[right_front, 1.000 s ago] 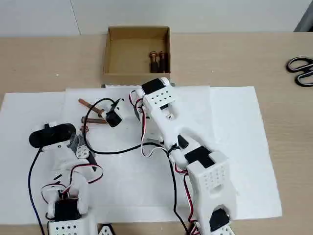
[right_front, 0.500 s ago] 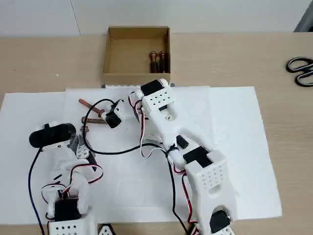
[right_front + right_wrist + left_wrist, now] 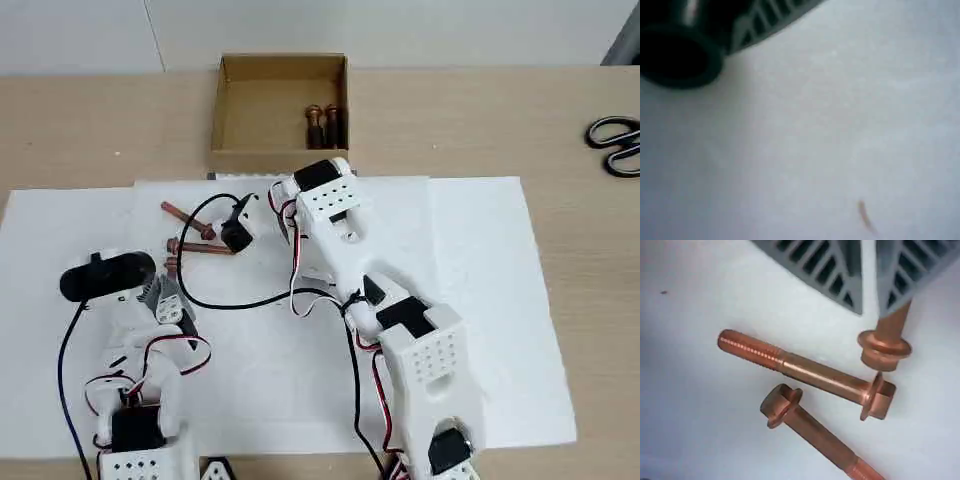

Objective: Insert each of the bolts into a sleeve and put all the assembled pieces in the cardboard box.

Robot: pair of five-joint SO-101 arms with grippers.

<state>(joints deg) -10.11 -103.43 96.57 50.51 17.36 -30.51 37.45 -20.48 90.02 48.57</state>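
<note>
At the near left, the left claw [image 3: 870,307] is empty, above a bolt [image 3: 885,342]. Two loose bolts [image 3: 203,247] lie on the white sheet [image 3: 480,250] just beyond. They look like stiff, smooth metal that would roll, so I'd grip them mid-shank. The right claw [image 3: 238,228] hangs beside them; wide or narrow, I cannot tell. At the far side, the cardboard box [image 3: 216,105] holds two assembled pieces [image 3: 323,125] by its right wall.
</note>
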